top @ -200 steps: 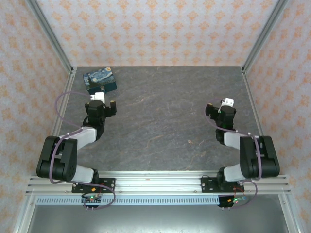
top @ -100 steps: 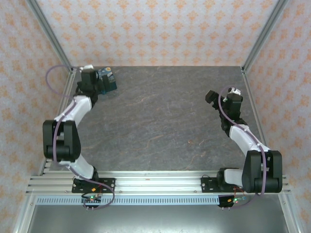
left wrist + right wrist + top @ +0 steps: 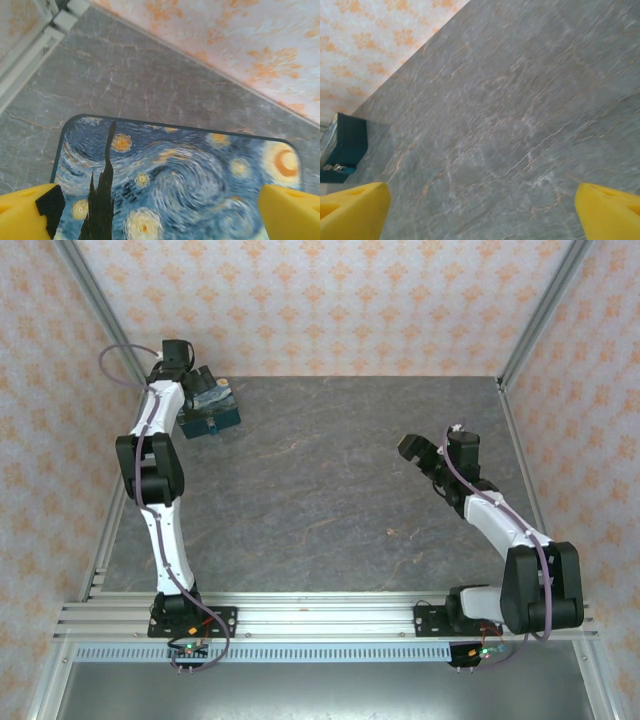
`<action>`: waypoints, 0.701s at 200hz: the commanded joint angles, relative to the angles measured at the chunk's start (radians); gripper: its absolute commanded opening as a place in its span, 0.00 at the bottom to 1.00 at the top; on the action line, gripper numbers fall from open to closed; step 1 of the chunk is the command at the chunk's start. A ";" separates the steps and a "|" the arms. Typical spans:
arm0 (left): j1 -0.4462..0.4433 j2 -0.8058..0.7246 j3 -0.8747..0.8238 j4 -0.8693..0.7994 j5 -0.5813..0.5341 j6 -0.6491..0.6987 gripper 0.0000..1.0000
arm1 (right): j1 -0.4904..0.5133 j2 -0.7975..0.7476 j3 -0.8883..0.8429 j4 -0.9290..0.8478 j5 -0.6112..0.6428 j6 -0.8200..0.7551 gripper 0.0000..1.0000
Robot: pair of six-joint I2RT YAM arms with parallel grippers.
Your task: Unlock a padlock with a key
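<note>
Cannot identify the pale speck [image 3: 390, 531] on the table [image 3: 320, 460]: too small. Cannot see the whole blue box [image 3: 190, 175]: cut by the lower edge, partly under the left arm [image 3: 162, 408].

Light is bright, even and diffuse from above. In the top view the grey table [image 3: 330, 490] is matte with no glare, and the arms [image 3: 160, 490] cast only faint, soft-edged shadows. The patterned walls [image 3: 330, 300] look pale, slightly washed out. That view is sharp to its corners. In the left wrist view the box [image 3: 175, 170] is lit flatly and fairly crisp, while the yellow fingertips [image 3: 27, 215] of the left end effector [image 3: 160, 215] are close and out of focus. The right wrist view is softer overall: the table's veins look smeared, the fingertips [image 3: 355, 207] of the right end effector [image 3: 480, 210] are blurred, and a dim darker patch lies just beside the box.
</note>
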 commanded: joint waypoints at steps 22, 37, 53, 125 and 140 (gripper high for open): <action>0.053 0.076 0.102 -0.077 0.021 -0.066 1.00 | 0.041 -0.017 0.003 0.003 -0.028 0.041 0.95; 0.057 0.100 0.137 -0.086 0.027 -0.064 1.00 | 0.044 -0.025 -0.006 0.016 -0.031 0.044 0.95; 0.057 0.126 0.181 -0.105 0.045 -0.055 1.00 | 0.044 -0.025 -0.012 0.030 -0.034 0.051 0.95; 0.005 0.135 0.149 -0.163 0.087 0.011 1.00 | 0.044 0.004 -0.023 0.087 -0.050 0.090 0.95; -0.024 0.114 0.109 -0.165 0.088 0.042 1.00 | 0.044 -0.002 -0.028 0.093 -0.051 0.101 0.95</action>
